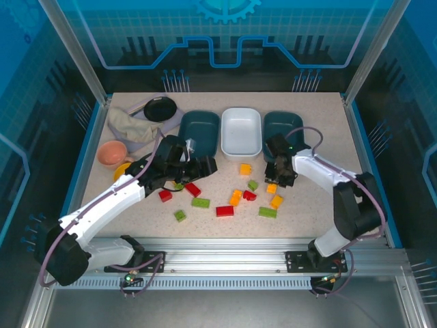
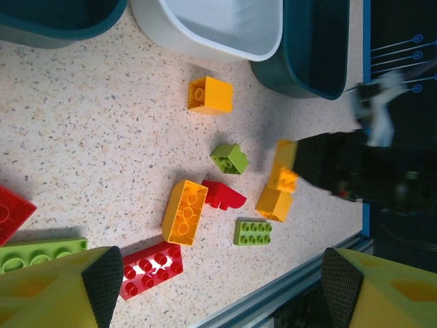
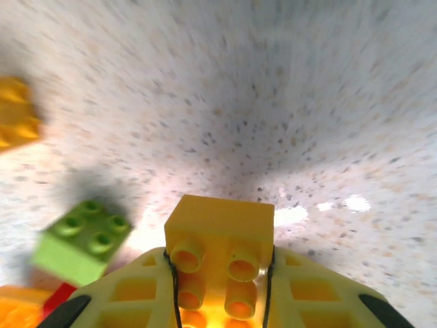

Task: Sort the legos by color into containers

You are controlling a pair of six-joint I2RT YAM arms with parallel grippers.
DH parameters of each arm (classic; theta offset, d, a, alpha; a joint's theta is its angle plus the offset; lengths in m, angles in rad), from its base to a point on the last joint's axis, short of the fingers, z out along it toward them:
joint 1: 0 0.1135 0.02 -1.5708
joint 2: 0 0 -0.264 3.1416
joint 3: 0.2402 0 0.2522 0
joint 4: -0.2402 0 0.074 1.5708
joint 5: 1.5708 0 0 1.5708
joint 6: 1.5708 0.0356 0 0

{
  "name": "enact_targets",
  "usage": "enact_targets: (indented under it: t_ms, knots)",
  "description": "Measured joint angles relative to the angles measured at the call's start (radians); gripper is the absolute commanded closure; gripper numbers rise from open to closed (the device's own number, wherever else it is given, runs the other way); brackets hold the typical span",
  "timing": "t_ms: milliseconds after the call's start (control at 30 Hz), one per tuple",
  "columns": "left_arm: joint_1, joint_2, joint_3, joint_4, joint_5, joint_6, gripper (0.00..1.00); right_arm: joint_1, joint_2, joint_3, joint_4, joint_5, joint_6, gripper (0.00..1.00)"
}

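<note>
Speckled beige tabletop [image 1: 307,229], inside a blue-lit glass enclosure, is carrying the whole lot. Held piece: one yellow brick [image 3: 218,225], studs facing the wrist camera, is sitting between the fingers of the right gripper [image 3: 220,290], whose jaws are pressing narrowly against its two sides. It is hanging close over the tabletop, and whether it is touching cannot be told. Loose bricks [image 1: 224,211], red, lime green and orange-yellow, are lying scattered on the tabletop in front of the tubs, between the two arms. Among them a square yellow piece [image 2: 209,94] is lying nearest the white tub [image 1: 241,130], a small green piece [image 2: 230,158] is lying just below it in the left wrist view, and a long yellow piece [image 2: 184,212] is lying just beside a red arched piece [image 2: 223,195]. Tubs: the white tub is standing in the middle of a row at the far side, with a left teal tub [image 1: 200,131] and a right teal tub [image 1: 276,123] flanking it; the right gripper is sitting just in front of the right teal tub. Left gripper [image 2: 222,283] is hovering over the left part of the scatter, jaws standing wide and gripping nothing. Outlying: a pink bowl [image 1: 111,152], a black dish [image 1: 160,108] and a crumpled cloth [image 1: 133,125] are resting toward the far left corner.
</note>
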Motion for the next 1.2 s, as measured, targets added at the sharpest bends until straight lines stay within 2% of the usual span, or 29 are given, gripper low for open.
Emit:
enact_targets:
  t_ms: [100,200,433,567,700,833,933,1033,1200]
  knots:
    - [-0.001,0.007,0.039,-0.024,-0.019,-0.002,0.20,-0.032,-0.033,0.115,-0.023,0.029,-0.053,0.82]
    - [-0.001,0.036,0.110,-0.040,-0.045,-0.002,0.20,-0.110,0.026,0.258,-0.021,0.043,-0.121,0.82]
    - [0.007,0.130,0.237,-0.090,-0.100,-0.004,0.22,-0.249,0.422,0.590,-0.031,0.038,-0.232,0.78]
    - [0.037,0.143,0.245,-0.166,-0.144,-0.033,0.23,-0.269,0.615,0.731,-0.077,0.019,-0.262,0.61]
    - [0.100,0.143,0.241,-0.259,-0.184,-0.068,0.25,-0.268,0.678,0.774,-0.121,0.002,-0.283,0.40]
    - [0.228,0.138,0.201,-0.338,-0.195,-0.086,0.27,-0.256,0.631,0.750,-0.118,0.005,-0.299,0.35]
    - [0.346,0.147,0.167,-0.381,-0.195,-0.091,0.28,-0.210,0.483,0.626,-0.057,0.015,-0.312,0.34]
    - [0.428,0.207,0.164,-0.402,-0.194,-0.106,0.27,-0.101,0.268,0.478,0.034,0.006,-0.330,0.32]
    - [0.491,0.362,0.164,-0.410,-0.192,-0.199,0.28,0.124,0.003,0.306,0.200,-0.087,-0.336,0.31]
